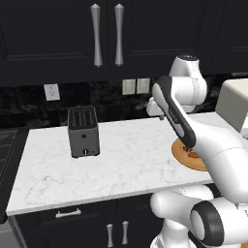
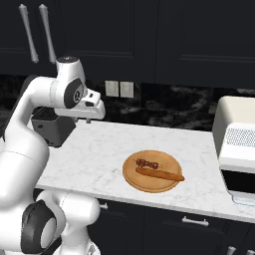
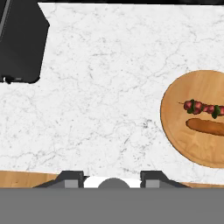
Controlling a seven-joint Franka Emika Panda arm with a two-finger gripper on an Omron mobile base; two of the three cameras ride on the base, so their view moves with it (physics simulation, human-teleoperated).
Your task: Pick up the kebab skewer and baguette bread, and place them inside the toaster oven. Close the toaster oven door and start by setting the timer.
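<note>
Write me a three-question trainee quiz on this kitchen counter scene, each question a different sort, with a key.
1. True or false: the skewer and the baguette lie side by side on the round wooden board.
2. Multiple choice: the black toaster stands where on the counter? A) at the toaster oven's end B) on the board C) at the opposite end from the toaster oven
3. Fill in: the gripper hangs above bare marble, fingers open and holding ____.

Key: 1 true; 2 C; 3 nothing
</note>
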